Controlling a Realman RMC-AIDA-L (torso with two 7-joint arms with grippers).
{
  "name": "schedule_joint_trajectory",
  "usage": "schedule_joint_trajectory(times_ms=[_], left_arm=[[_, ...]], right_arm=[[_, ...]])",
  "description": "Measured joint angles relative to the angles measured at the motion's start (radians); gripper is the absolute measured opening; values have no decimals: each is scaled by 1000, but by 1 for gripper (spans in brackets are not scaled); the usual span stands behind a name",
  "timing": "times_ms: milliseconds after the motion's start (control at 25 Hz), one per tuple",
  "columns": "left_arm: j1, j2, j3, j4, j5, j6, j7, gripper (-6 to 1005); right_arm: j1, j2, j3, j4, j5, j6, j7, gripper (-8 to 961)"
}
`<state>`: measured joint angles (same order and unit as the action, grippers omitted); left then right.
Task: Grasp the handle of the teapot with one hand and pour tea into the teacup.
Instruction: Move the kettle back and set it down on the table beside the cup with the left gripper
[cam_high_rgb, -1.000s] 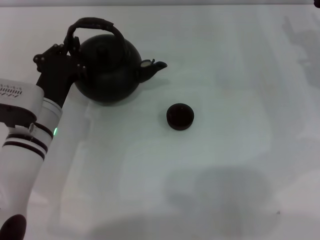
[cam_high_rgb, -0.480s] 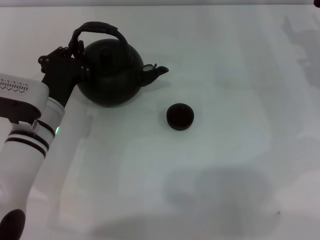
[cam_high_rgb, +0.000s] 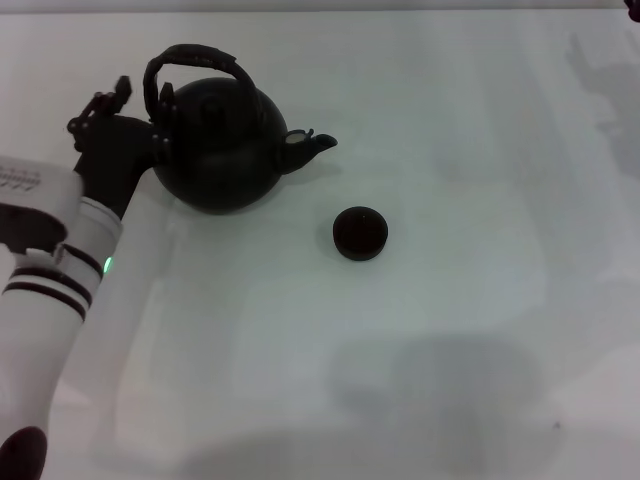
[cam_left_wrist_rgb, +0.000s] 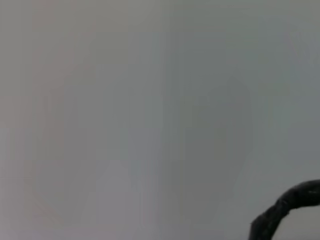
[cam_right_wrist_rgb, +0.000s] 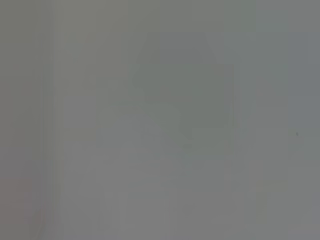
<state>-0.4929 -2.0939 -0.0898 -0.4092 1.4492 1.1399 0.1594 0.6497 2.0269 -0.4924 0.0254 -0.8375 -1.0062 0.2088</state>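
The matte-black teapot (cam_high_rgb: 222, 150) stands at the back left of the white table, spout (cam_high_rgb: 312, 145) pointing right. Its arched handle (cam_high_rgb: 195, 53) rises over the lid. My left gripper (cam_high_rgb: 143, 92) is at the pot's left side, open, with its fingers (cam_high_rgb: 122, 88) spread on either side of the handle's left leg. A dark curved piece, seemingly the handle (cam_left_wrist_rgb: 290, 202), shows in the left wrist view. The small black teacup (cam_high_rgb: 360, 232) sits on the table to the right of and nearer than the spout, apart from the pot. My right gripper is out of view.
The white tabletop (cam_high_rgb: 450, 330) stretches around the cup and to the right, with soft shadows on it. My left arm (cam_high_rgb: 50, 290) comes in from the lower left. The right wrist view shows only plain table surface (cam_right_wrist_rgb: 160, 120).
The teapot has shifted slightly nearer and to the right since one second ago. My left gripper has let go of the handle's left leg and its fingers have spread.
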Motion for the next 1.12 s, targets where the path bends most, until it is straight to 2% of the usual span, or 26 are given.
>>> schedule_joint_trajectory(times_ms=[120,320,360,560,640,800,1120], left_arm=[[28,0,0,4,0,38,-76,361],[104,0,-3,39,-8,159,-232,560],[134,1,-3,56,-22,206,-308,600],[165,4,4,117,-37,248,-436,821],[150,9,23,155,-30,229,-503,845],[110,9,45,160,-29,181,-506,893],[25,9,51,156,14,67,-500,892]], right_arm=[[-1,1,0,1,0,0,0,828],[-4,0,0,-2,0,0,0,828],[-4,-1,0,-2,0,0,1,828],[-3,0,0,-1,0,1,1,828],[0,0,0,1,0,1,1,828],[2,1,0,2,0,2,1,828],[-3,1,0,-1,0,2,1,827]])
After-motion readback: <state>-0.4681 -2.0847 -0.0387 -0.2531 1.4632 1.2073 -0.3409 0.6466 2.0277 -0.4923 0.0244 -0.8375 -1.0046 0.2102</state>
